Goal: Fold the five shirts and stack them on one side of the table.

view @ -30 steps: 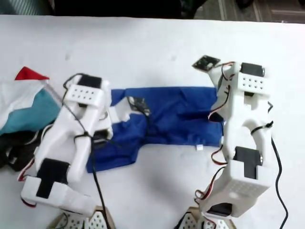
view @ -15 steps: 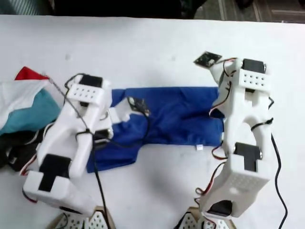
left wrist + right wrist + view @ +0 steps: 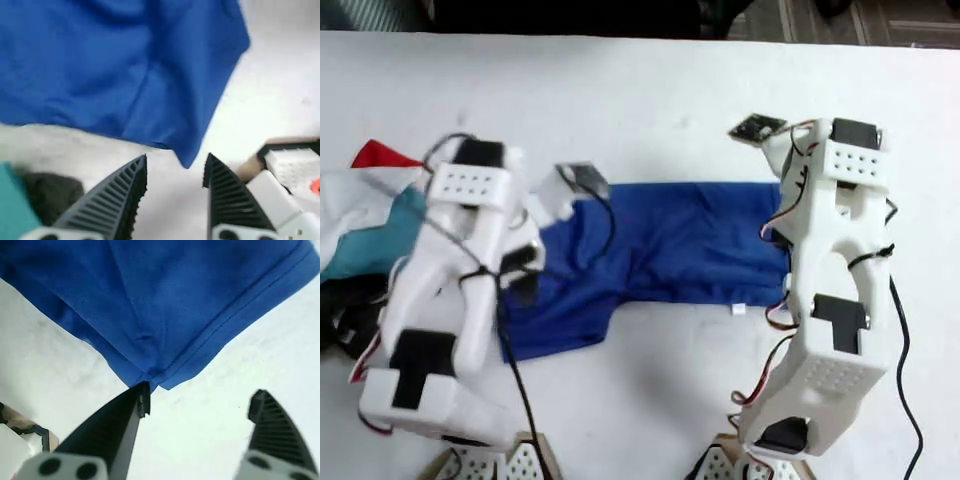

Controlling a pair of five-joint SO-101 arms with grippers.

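Observation:
A blue shirt (image 3: 670, 245) lies spread across the middle of the white table (image 3: 640, 90), between the two arms. My left arm (image 3: 460, 260) stands over its left end. In the left wrist view my left gripper (image 3: 175, 162) is open just above the table, off a pointed corner of the blue shirt (image 3: 115, 65). My right arm (image 3: 835, 250) stands at the shirt's right end. There my right gripper (image 3: 201, 395) is open, one finger (image 3: 135, 405) at the corner of the blue shirt's stitched hem (image 3: 175, 300). Neither holds anything.
A heap of other shirts (image 3: 370, 220), white, red, teal and black, lies at the table's left edge; its teal (image 3: 15, 210) and dark (image 3: 50, 192) cloth lie close to my left gripper. The arm bases (image 3: 520, 460) stand at the front edge. Bare table lies behind the blue shirt.
My left arm has swung left and back, off the blue shirt's left part, which lies as it did before. The right arm has shifted only slightly.

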